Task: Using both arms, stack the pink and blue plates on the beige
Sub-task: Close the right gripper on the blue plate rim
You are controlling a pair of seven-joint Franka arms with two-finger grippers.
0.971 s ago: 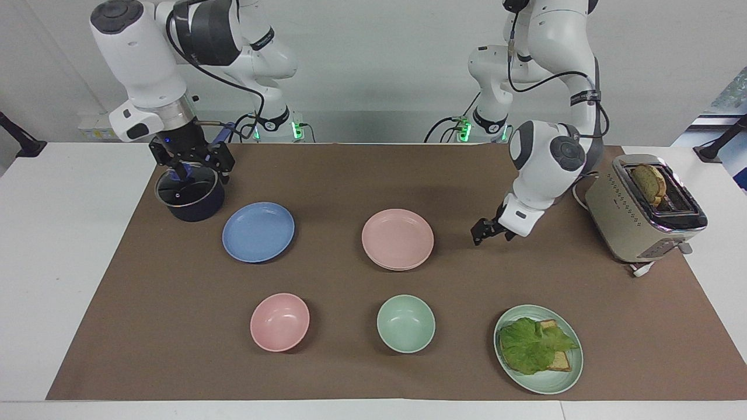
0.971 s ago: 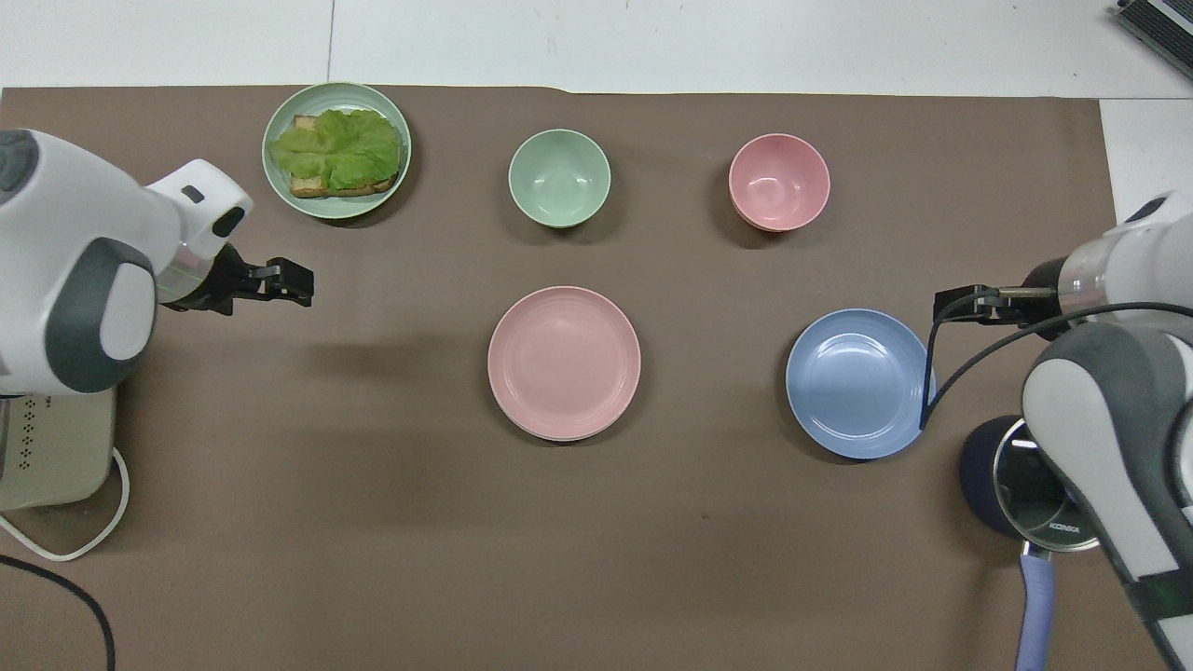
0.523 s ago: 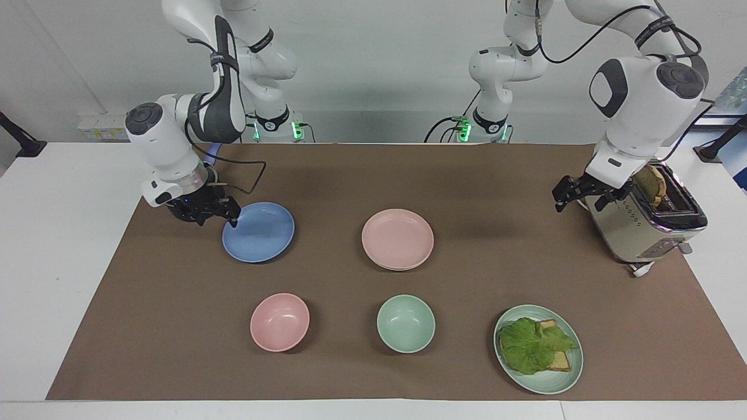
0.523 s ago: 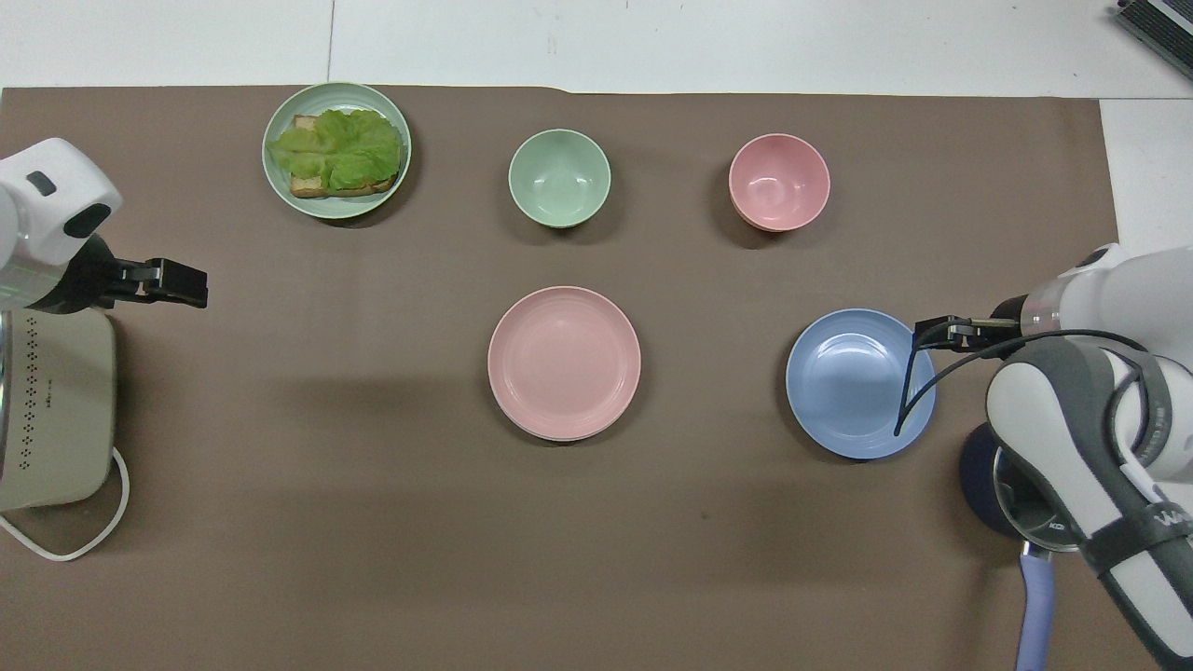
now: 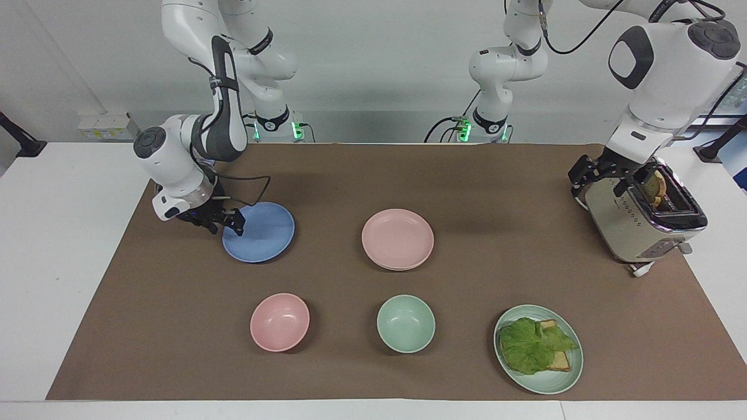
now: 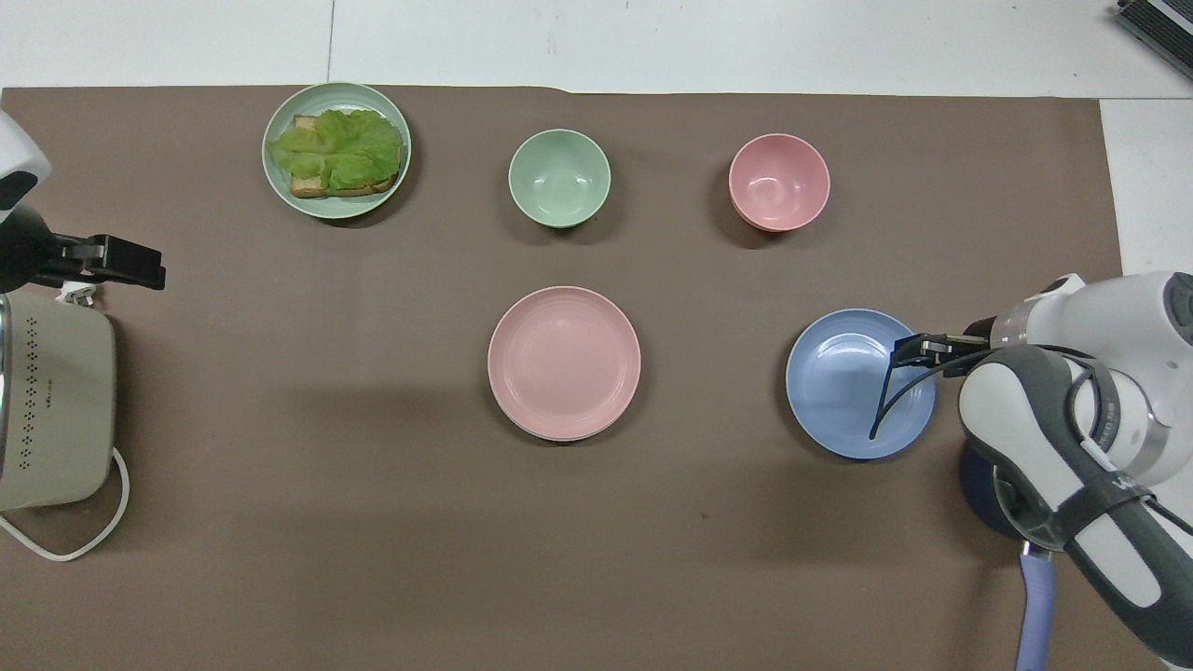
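Observation:
The blue plate [image 5: 262,233] [image 6: 839,391] lies flat on the brown mat toward the right arm's end. My right gripper [image 5: 224,223] [image 6: 918,347] is low at the plate's rim on that same side, fingers apart at the edge. The pink plate [image 5: 397,236] [image 6: 564,359] rests mid-table on the beige plate [image 5: 400,269], of which only a thin pale edge shows underneath. My left gripper [image 5: 601,178] [image 6: 144,266] hangs open and empty over the toaster's end farther from the robots.
A toaster [image 5: 642,213] with bread stands at the left arm's end. Farther from the robots sit a pink bowl [image 5: 279,322], a mint bowl [image 5: 405,323] and a green plate [image 5: 560,379] with lettuce and toast. A dark pot [image 6: 974,475] shows beneath the right arm.
My right gripper came down from over the pot to the blue plate's rim. My left arm drew back from beside the pink plate and rose over the toaster.

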